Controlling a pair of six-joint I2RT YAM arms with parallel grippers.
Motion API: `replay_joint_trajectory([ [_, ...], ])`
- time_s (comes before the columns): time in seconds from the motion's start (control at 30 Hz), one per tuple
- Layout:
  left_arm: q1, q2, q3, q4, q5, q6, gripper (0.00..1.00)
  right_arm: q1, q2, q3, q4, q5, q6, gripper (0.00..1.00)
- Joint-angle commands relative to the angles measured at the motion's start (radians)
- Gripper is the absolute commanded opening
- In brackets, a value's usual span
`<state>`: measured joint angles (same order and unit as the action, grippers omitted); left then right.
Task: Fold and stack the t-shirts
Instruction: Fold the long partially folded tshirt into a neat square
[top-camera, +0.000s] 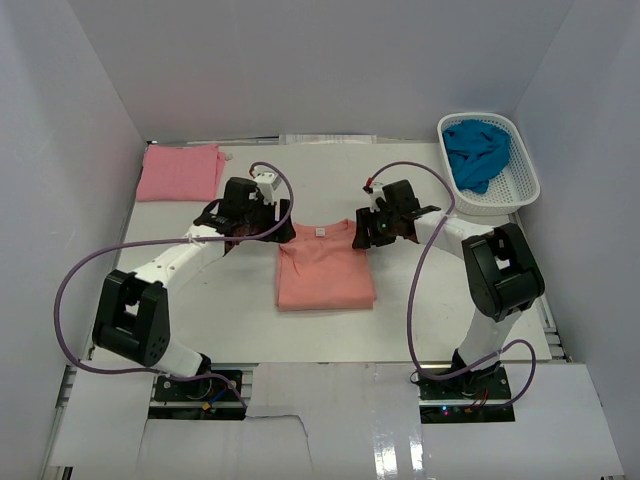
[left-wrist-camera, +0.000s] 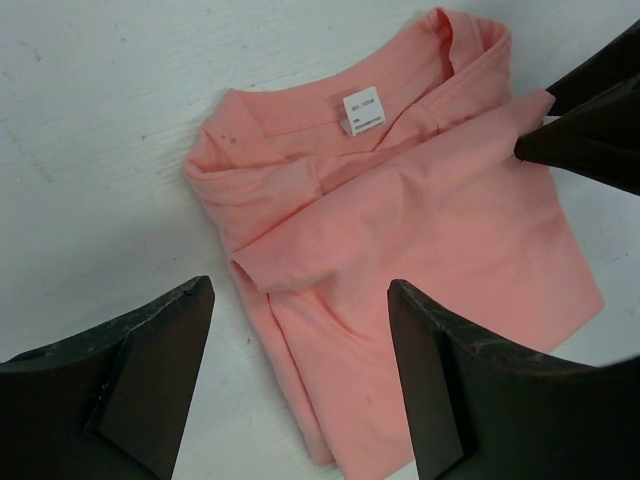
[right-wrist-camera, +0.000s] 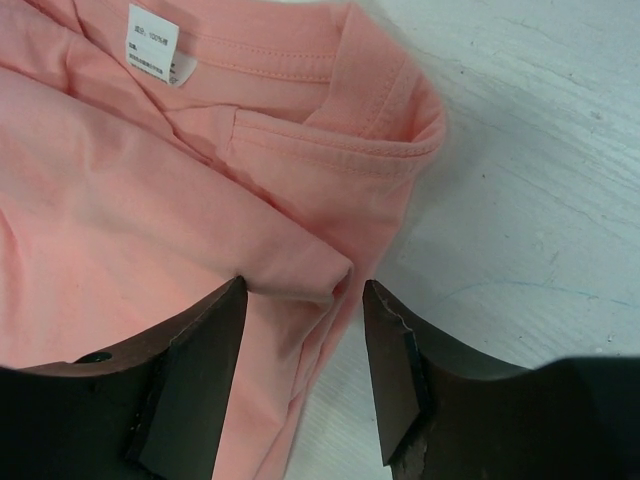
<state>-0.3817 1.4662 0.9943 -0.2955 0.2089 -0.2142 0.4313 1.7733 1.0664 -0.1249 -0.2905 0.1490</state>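
Note:
The salmon-orange t-shirt (top-camera: 325, 270) lies partly folded at the table's centre, its white neck label (left-wrist-camera: 362, 110) facing up. My left gripper (left-wrist-camera: 300, 290) hangs open over the shirt's left edge, one finger above bare table and one above cloth. My right gripper (right-wrist-camera: 305, 290) is open at the right shoulder, its jaws straddling a folded edge of the shirt (right-wrist-camera: 150, 200) without pinching it. In the top view the left gripper (top-camera: 278, 232) and the right gripper (top-camera: 362, 232) flank the collar. A lighter pink t-shirt (top-camera: 180, 172) lies folded at the back left. The teal-blue t-shirt (top-camera: 475, 152) is crumpled in the basket.
A white lattice basket (top-camera: 525, 165) stands at the back right corner. White walls enclose the table on three sides. Purple cables loop from both arms. The right gripper's dark finger (left-wrist-camera: 590, 130) shows at the edge of the left wrist view.

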Motion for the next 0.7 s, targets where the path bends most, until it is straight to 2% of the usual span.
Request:
replay_joint_trajectory([
  [0.0, -0.003, 0.032, 0.058, -0.005, 0.089, 0.085, 0.81, -0.008, 0.017, 0.052, 0.005, -0.002, -0.014, 0.56],
  [0.2, -0.003, 0.091, 0.09, -0.008, 0.13, 0.134, 0.81, -0.008, 0.035, 0.072, 0.011, -0.027, -0.014, 0.36],
  [0.27, -0.003, 0.109, 0.096, -0.016, 0.152, 0.156, 0.8, -0.006, 0.028, 0.069, 0.018, -0.035, -0.014, 0.34],
  [0.37, -0.003, 0.125, 0.112, -0.042, 0.188, 0.208, 0.75, -0.008, 0.021, 0.069, 0.018, -0.042, -0.015, 0.23],
  [0.4, -0.003, 0.128, 0.112, -0.045, 0.185, 0.21, 0.75, -0.008, 0.018, 0.069, 0.016, -0.044, -0.016, 0.11],
  [0.43, -0.003, 0.134, 0.116, -0.048, 0.182, 0.243, 0.75, -0.008, 0.018, 0.069, 0.016, -0.045, -0.016, 0.08],
  [0.67, -0.003, 0.149, 0.119, -0.087, 0.13, 0.299, 0.7, -0.008, 0.014, 0.069, 0.018, -0.056, -0.011, 0.08],
])
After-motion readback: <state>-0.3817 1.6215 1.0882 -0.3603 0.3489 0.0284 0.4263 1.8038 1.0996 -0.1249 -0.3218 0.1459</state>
